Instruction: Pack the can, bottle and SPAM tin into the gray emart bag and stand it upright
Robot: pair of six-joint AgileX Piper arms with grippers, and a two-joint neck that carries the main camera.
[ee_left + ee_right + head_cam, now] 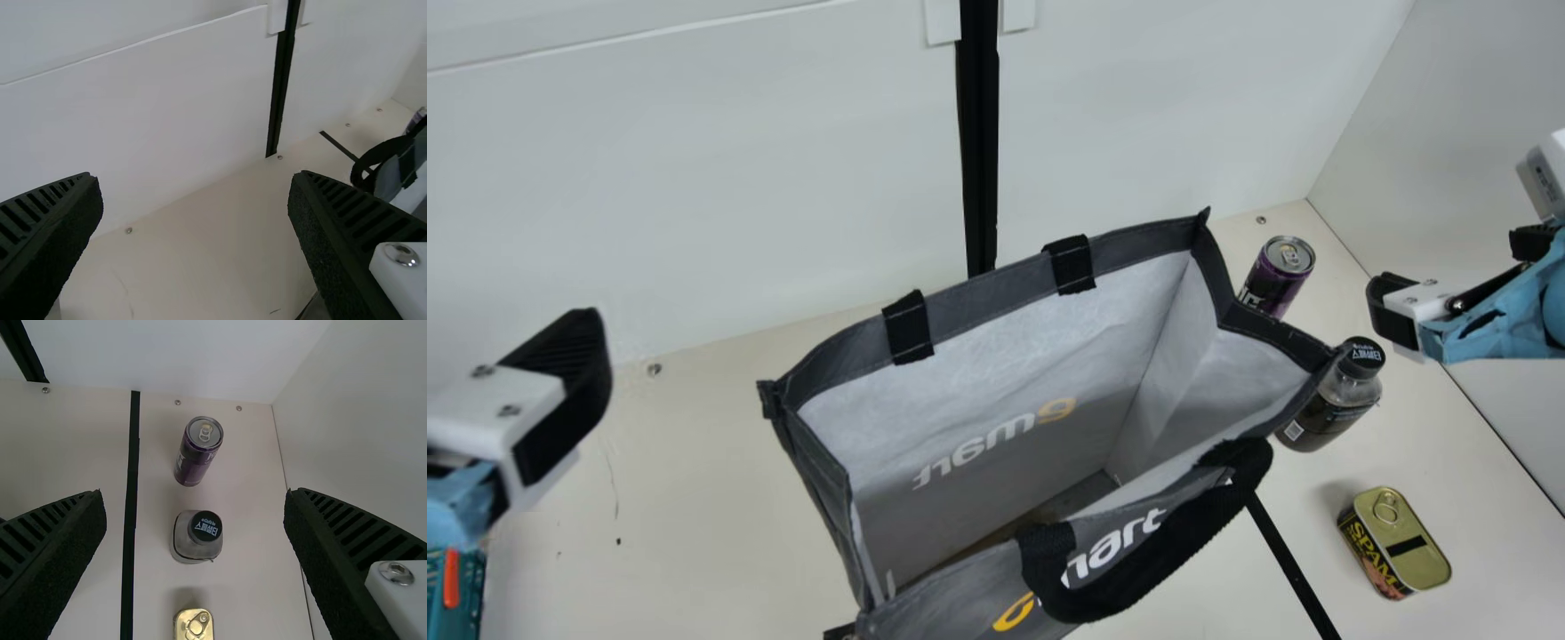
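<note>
The gray emart bag [978, 311] stands upright and open-mouthed at mid-table, its front handle hanging over the front wall. Right of it stand the purple can [1278, 276], the dark-capped bottle [1334, 404] and the SPAM tin [1396, 542]. At the left edge is my left gripper [560, 400], and my right gripper [1396, 311] is over the right side, near the bottle. The left wrist view shows my left gripper [195, 247] open and empty, with part of the bag [417, 160] beyond. My right gripper [195, 567] is open above the can [197, 452], bottle [197, 537] and SPAM tin [193, 625].
White panels [694, 178] rise behind the table [694, 533], and another wall [1476, 142] borders its right side. A teal object with an orange part [452, 582] lies at the lower left corner. A black strip [1289, 564] crosses the tabletop between bag and tin.
</note>
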